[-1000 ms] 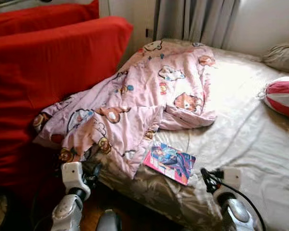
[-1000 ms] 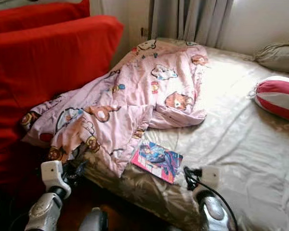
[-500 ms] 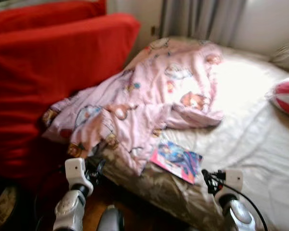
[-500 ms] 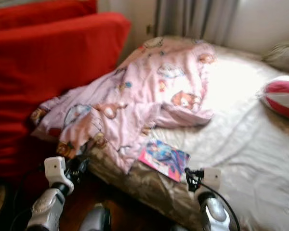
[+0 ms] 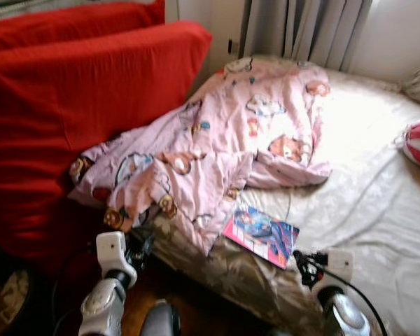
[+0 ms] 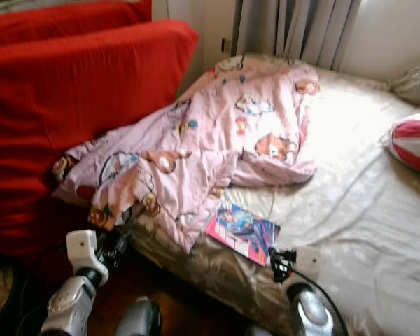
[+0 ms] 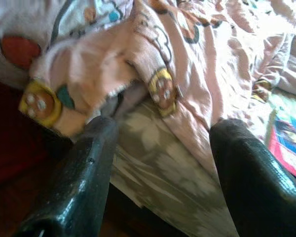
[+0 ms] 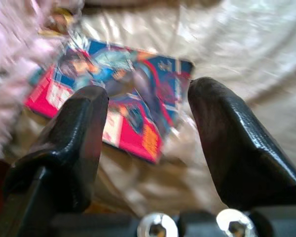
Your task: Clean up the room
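Red sofa [image 5: 77,105]: beside the bed, left.
Grey curtains [image 5: 301,31]: behind the bed.
Red-and-white striped cushion [image 6: 413,143]: on the bed, right.
Beige pillow [image 6: 414,82]: far right corner.

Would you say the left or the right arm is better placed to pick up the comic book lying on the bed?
Right, probably. The right gripper is open and aimed at the comic book, which lies close ahead of it on the bed. The left gripper faces the pink quilt at the bed's edge.

Daylight from beyond the grey pleated curtains [image 5: 304,31] glares white across the far side of the cream satin bedsheet [image 5: 364,119], washing it out. The floor sits in deep shadow. Both wrist views are softly blurred.
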### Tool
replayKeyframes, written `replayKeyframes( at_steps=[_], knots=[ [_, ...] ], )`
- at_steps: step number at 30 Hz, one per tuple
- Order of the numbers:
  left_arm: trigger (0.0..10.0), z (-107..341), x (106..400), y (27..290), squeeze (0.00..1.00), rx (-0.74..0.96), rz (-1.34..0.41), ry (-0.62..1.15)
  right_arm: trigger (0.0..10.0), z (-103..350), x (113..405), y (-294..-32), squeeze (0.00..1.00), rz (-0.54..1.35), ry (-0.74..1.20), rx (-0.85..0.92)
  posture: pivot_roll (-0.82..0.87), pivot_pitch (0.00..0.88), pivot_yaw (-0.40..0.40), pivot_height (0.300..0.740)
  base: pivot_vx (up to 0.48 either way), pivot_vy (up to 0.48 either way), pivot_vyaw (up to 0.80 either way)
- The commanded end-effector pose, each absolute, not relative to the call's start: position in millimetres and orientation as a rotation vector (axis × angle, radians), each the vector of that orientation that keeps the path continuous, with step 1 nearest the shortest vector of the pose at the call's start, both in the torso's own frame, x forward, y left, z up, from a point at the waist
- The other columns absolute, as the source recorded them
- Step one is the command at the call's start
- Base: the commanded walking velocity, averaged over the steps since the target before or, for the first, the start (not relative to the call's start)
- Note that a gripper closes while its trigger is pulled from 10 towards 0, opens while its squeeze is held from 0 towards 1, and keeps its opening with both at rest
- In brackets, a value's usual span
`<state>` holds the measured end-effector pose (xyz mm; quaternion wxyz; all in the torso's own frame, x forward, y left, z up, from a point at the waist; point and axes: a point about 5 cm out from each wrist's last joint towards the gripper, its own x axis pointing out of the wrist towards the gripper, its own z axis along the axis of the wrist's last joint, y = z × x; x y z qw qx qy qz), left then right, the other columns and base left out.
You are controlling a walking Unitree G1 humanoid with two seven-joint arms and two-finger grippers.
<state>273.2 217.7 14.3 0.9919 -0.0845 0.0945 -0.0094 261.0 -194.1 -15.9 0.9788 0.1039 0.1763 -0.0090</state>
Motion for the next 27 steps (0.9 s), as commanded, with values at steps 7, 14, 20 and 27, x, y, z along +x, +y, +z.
replayKeyframes(
  at_steps=[7,14,20,27],
  knots=[
    [10.0,16.3,277.9,210.5,0.00,-0.176,-0.056,0.195,10.0,-21.1,255.2,-201.1,0.00,-0.047,0.389,0.224,-0.01,0.117,0.000,0.635,0.337,0.000,0.00],
    [10.0,21.8,282.6,209.8,0.00,-0.169,-0.074,0.178,10.0,-21.0,259.2,-193.9,0.00,-0.023,0.408,0.230,0.00,0.134,0.013,0.635,0.190,0.000,0.00],
    [10.0,25.7,286.5,209.6,0.00,-0.166,-0.093,0.173,10.0,-23.3,261.2,-188.5,0.00,0.027,0.463,0.205,0.00,0.150,0.026,0.635,0.000,0.000,0.00],
    [10.0,40.4,298.8,214.2,0.00,-0.131,-0.132,0.145,10.0,-16.3,273.1,-192.4,1.00,0.105,0.513,0.067,0.04,0.190,0.033,0.635,0.000,0.000,0.00]
  ],
)
